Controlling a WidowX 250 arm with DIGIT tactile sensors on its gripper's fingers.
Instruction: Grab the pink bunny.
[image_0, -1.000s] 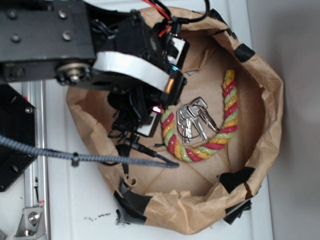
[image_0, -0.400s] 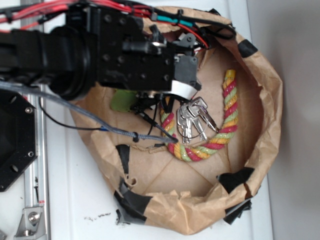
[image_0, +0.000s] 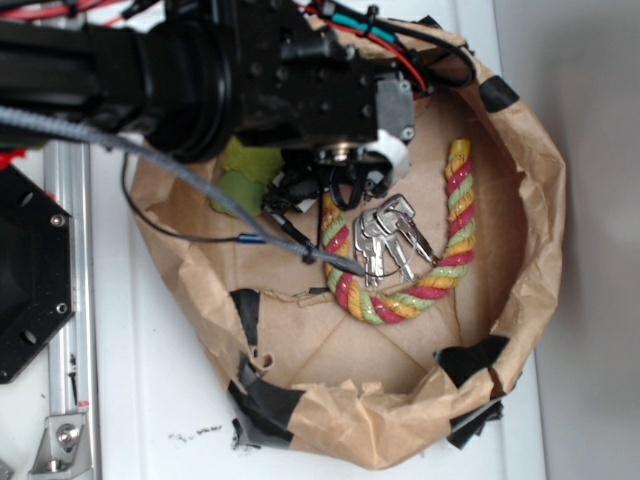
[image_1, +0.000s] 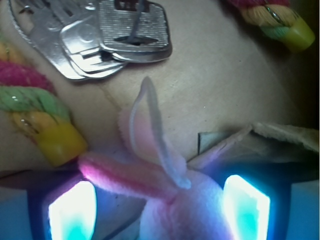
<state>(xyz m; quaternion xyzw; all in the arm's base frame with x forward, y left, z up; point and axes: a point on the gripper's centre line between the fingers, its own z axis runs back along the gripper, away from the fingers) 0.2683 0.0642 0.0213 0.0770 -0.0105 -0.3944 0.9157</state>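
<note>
Your exterior view is evenly and brightly lit; the white desk (image_0: 150, 400) is nearly washed out, while the black arm (image_0: 200, 70) loses detail in deep shadow and darkens the paper under it. Focus there is fair, slightly soft. In your wrist view, the two gripper pads (image_1: 72, 212) glow blown-out white and cyan, tinting the pink bunny (image_1: 165, 195) violet. The keys (image_1: 100, 30) show glare, and the right corners fall dark.
</note>
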